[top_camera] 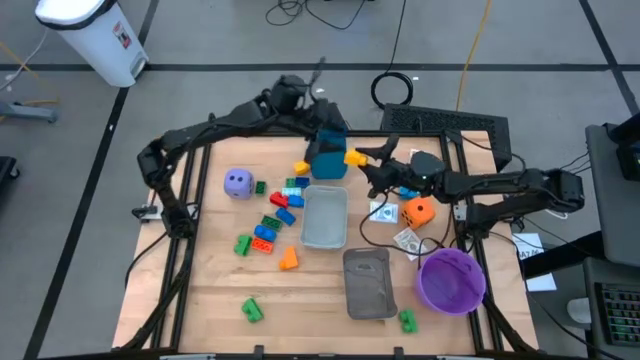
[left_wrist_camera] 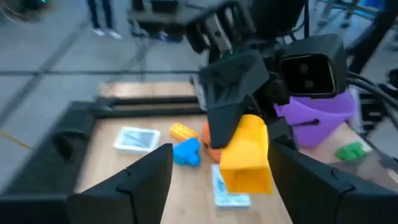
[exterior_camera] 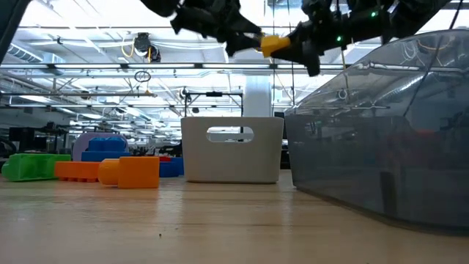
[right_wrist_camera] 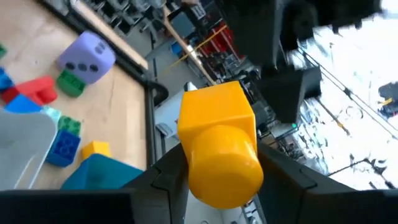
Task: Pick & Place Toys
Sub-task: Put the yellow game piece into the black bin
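Above the far end of the upper grey tray (top_camera: 325,217), the right gripper (top_camera: 362,160) pinches a yellow brick (top_camera: 352,157) in mid-air, well clear of the table (top_camera: 210,290). The left gripper (top_camera: 335,140) faces it from just beside the brick, its fingers (left_wrist_camera: 143,180) spread on either side of it without touching (the left wrist view shows clear gaps). Left of that tray lie the purple die (top_camera: 237,182) and a scatter of red, blue and green bricks (top_camera: 270,225); the orange die (top_camera: 419,211) sits to its right, near the purple bowl (top_camera: 452,280).
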You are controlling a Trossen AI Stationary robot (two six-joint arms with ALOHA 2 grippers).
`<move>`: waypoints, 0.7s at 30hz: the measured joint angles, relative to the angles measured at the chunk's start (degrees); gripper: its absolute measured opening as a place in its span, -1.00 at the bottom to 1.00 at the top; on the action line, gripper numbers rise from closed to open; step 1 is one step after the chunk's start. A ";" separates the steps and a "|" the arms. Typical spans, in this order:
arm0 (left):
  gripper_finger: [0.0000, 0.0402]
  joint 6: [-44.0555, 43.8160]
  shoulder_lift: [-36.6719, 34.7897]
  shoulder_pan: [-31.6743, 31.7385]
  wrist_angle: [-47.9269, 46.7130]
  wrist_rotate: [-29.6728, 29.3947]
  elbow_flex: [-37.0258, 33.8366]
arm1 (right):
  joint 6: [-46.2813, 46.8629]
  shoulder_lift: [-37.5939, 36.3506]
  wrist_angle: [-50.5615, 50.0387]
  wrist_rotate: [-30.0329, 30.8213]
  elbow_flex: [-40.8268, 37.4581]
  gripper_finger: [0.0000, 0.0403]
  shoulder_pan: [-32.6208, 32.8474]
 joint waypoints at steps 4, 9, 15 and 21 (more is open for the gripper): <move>0.35 3.70 -5.24 0.22 -3.46 -5.80 0.00 | 4.33 -4.60 -7.46 4.41 0.01 -0.28 1.66; 0.35 5.98 -11.46 0.23 -9.93 -12.99 0.00 | 7.82 -9.90 -16.96 12.74 0.01 -0.31 7.18; 0.35 6.47 -16.72 0.23 -20.62 -15.26 0.02 | 21.89 -12.76 -30.68 14.03 3.56 -0.29 14.03; 0.35 4.66 -17.56 -1.73 -26.86 -14.97 -2.47 | 34.96 -8.73 -48.11 12.99 13.25 -0.30 20.16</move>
